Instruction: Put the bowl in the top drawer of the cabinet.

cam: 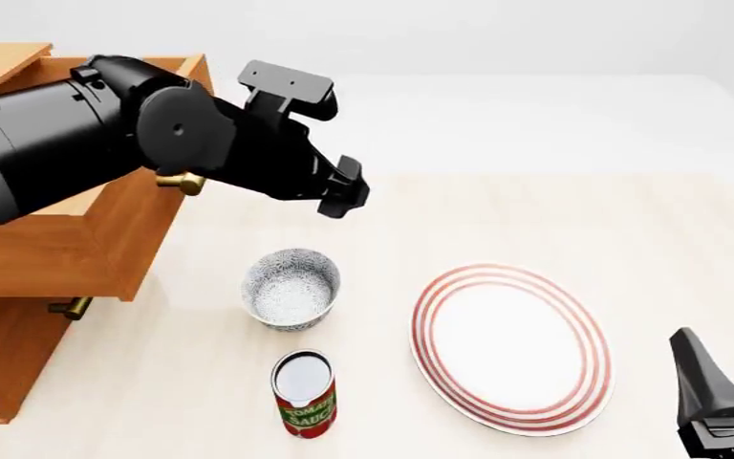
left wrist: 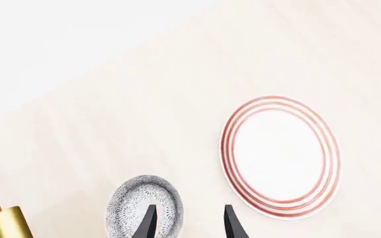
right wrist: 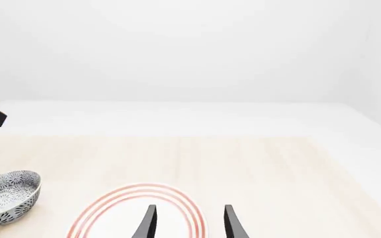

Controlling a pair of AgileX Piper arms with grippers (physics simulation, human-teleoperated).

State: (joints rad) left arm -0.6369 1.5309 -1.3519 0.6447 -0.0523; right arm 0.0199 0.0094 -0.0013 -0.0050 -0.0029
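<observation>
Left wrist cam first: my left gripper (left wrist: 189, 222) has its fingers apart with nothing between them, and the bowl (left wrist: 145, 204) sits on the table (left wrist: 111, 124) under one fingertip rather than centred in the gap. So I'm above it and a bit off to one side, not around it. The red-ringed plate (left wrist: 280, 156) lies well apart from the bowl, so it shouldn't get in the way. A bit of brass handle (left wrist: 8, 223) and wood edge shows at the border of this view, which tells me the cabinet is close.

Front cam: the left arm is up in the air over the bowl (cam: 291, 288), clearly not touching it. The top drawer (cam: 80, 215) is already pulled out and open, which I guess is why the bowl is the only thing left to deal with. The tomato sauce can (cam: 303, 393) stands upright just near the bowl, nearer to me, so I'd want to come down from above. My right gripper (cam: 728, 373) is parked low off to the right, fingers apart, holding nothing.

Right wrist cam: same story, open fingers (right wrist: 147, 221) pointing over the plate (right wrist: 137, 210), bowl (right wrist: 6, 197) far off to one side.
</observation>
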